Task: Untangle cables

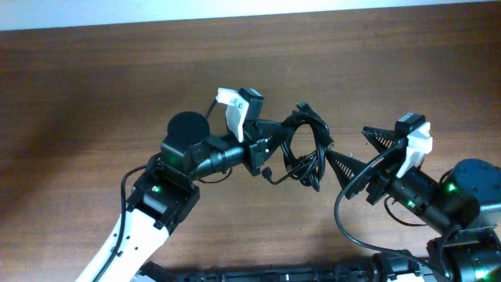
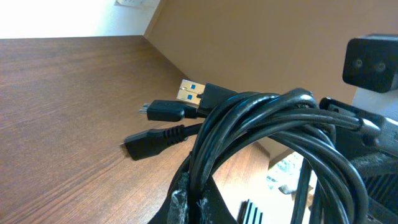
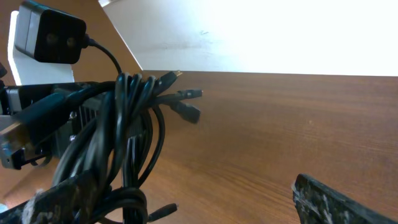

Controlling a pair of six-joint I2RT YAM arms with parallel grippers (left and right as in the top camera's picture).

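Note:
The cables (image 1: pixel 307 149) are a bundle of thin black looped cords held high above the middle of the table. My left gripper (image 1: pixel 274 146) is shut on the left side of the loops; the left wrist view shows the jaws (image 2: pixel 194 200) pinching several strands of the cables (image 2: pixel 261 118), with a black USB plug (image 2: pixel 189 92) and two smaller plugs hanging beyond. My right gripper (image 1: pixel 348 146) is open just right of the bundle. In the right wrist view its jaws (image 3: pixel 168 191) are wide apart, and the cables (image 3: pixel 127 130) hang against the left finger.
The brown wooden table (image 1: pixel 94 86) stretches to the left and behind. The left arm's white camera mount (image 1: pixel 235 106) sits to the left of the bundle. The right arm's own thicker black wire (image 1: pixel 348 204) loops near the front right.

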